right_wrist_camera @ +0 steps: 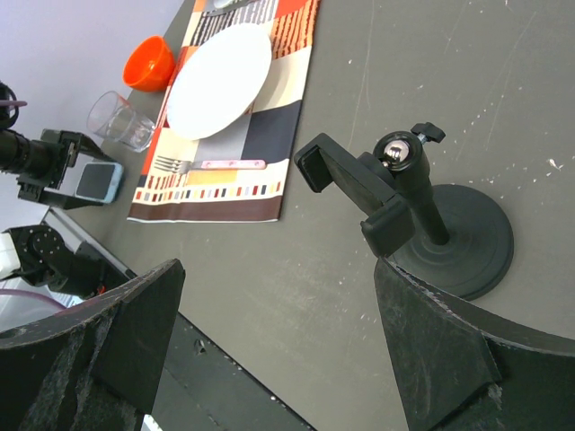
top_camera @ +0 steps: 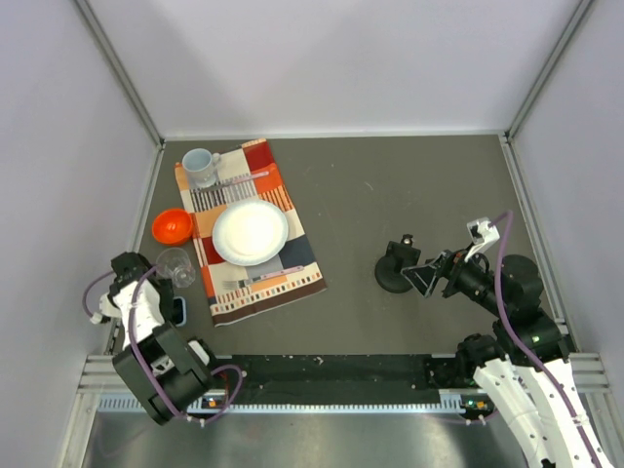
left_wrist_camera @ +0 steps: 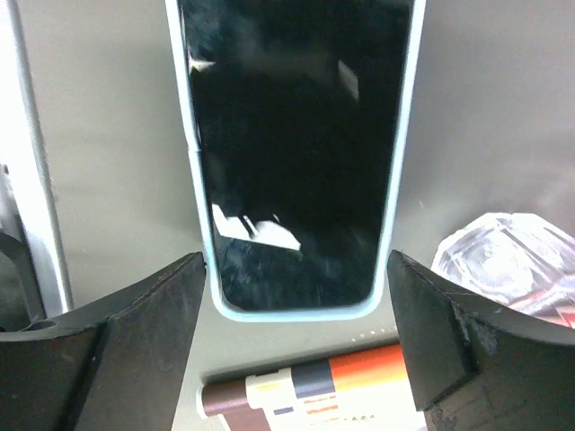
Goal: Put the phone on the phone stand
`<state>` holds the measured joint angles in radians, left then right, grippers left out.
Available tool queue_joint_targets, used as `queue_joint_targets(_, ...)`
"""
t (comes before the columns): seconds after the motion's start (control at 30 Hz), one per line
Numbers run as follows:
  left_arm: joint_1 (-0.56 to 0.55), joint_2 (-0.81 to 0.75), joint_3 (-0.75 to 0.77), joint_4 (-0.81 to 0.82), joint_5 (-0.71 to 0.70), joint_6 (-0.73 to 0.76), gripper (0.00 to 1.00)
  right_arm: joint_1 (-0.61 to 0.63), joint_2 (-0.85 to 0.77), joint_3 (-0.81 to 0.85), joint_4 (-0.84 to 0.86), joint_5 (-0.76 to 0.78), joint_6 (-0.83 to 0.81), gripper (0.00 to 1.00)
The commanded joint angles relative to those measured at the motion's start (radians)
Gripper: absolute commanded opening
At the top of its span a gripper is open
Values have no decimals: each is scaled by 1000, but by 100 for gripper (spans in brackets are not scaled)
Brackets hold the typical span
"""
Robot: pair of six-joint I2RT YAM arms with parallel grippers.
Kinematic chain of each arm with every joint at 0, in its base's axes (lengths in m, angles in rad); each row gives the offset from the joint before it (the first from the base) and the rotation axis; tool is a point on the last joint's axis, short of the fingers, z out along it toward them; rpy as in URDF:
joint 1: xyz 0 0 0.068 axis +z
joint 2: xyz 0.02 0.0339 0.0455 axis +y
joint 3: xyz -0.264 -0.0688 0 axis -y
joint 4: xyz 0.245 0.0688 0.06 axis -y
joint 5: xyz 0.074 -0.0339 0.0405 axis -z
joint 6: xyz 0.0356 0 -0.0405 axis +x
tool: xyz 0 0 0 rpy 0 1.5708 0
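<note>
- The table [top_camera: 390, 195] carries the whole layout. The step in hand is judged to be the pick-up: the phone [left_wrist_camera: 296, 153] lies flat, screen up, at the near left corner, and the phone stand [right_wrist_camera: 418, 202] is well apart from it on the right half.
- The placemat [top_camera: 302, 255] lies left of centre, between phone and stand.
- The plate [top_camera: 251, 232] sits on the placemat. Nothing shows on it.
- The right gripper [right_wrist_camera: 278, 278] hovers just beside the stand with its jaws spread wide and nothing between them.
- The left gripper [left_wrist_camera: 295, 269] is over the phone's near end. Its jaws stand apart, one finger on each long edge, tips just beside the light blue case. No firm clamp is evident.
- The phone stand is upright on its round base, its clip tilted toward the placemat and unoccupied.
- Next move, as a judgement: close squarely on the phone's edges, lift it clear of the glass [left_wrist_camera: 512, 260] just beside it, then carry it across to the clip.
- The mug [top_camera: 201, 167] stands at the placemat's far corner. Its contents cannot be told.
- The orange bowl [top_camera: 171, 226], left of the placemat, shows nothing inside.
- The glass is clear and appears empty.
</note>
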<state>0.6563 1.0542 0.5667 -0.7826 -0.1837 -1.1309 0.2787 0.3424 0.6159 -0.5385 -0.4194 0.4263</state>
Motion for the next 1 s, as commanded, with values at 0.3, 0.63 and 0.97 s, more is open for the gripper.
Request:
queue_joint_targets(0.3, 9, 110, 133, 2, -122, 39, 99, 10, 12, 7, 52, -2, -12, 88)
queue_joint_targets(0.63, 71, 176, 170, -26, -145, 46, 99, 8, 14, 5, 51, -7, -14, 88)
queue_joint_targets(0.97, 80, 267, 148, 13, -128, 31, 98, 10, 15, 5, 54, -2, -14, 88)
